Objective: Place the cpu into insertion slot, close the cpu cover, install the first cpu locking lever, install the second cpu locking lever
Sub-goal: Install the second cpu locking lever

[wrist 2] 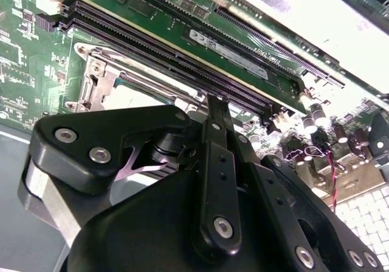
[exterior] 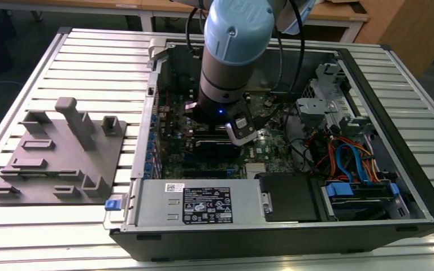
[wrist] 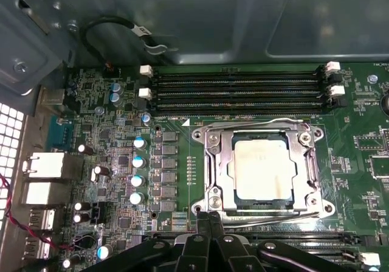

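The cpu [wrist: 261, 165], a dull silver square, lies in the insertion slot [wrist: 324, 209] on the green motherboard. The cpu cover [wrist: 217, 162], a silvery frame, lies flat around it. Thin wire levers run along two edges of the socket [wrist: 255, 123]. My gripper [wrist: 211, 216] is shut, its black fingertips pressed together at the socket's edge beside one lever; nothing shows between them. In the second wrist view the gripper [wrist 2: 214, 101] points at the same socket [wrist 2: 100, 80]. The exterior view has the gripper [exterior: 241, 132] low inside the open computer case.
Long black memory slots [wrist: 237, 89] run beside the socket, and a row of capacitors [wrist: 138, 162] stands on its other side. In the case are a power supply [exterior: 202, 206] and blue and orange cables [exterior: 345, 158]. A grey fixture plate [exterior: 59, 152] sits at the exterior view's left.
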Controlling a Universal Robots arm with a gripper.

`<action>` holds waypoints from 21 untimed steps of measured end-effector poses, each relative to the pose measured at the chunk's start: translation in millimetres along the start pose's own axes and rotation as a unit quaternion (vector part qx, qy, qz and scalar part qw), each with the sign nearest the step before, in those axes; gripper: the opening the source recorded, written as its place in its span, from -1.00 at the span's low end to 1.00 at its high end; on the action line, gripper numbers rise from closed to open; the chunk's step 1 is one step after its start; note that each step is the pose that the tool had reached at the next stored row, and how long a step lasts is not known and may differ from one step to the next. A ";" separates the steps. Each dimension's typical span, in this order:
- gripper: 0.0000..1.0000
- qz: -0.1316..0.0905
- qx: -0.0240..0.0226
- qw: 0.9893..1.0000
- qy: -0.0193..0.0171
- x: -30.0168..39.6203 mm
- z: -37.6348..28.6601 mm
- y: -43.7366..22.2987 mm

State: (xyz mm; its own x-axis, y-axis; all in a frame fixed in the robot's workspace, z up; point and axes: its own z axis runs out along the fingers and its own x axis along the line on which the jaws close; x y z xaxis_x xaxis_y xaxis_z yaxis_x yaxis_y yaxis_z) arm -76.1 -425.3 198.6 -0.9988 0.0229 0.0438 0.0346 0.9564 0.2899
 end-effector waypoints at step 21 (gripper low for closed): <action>-0.80 0.000 -0.007 1.000 0.000 0.0 0.0 0.0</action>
State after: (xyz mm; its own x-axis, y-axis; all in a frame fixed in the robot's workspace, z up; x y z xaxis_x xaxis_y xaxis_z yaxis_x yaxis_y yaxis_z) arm -76.1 -425.3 198.5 -0.9988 0.0223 0.0441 0.0346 0.9522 0.3035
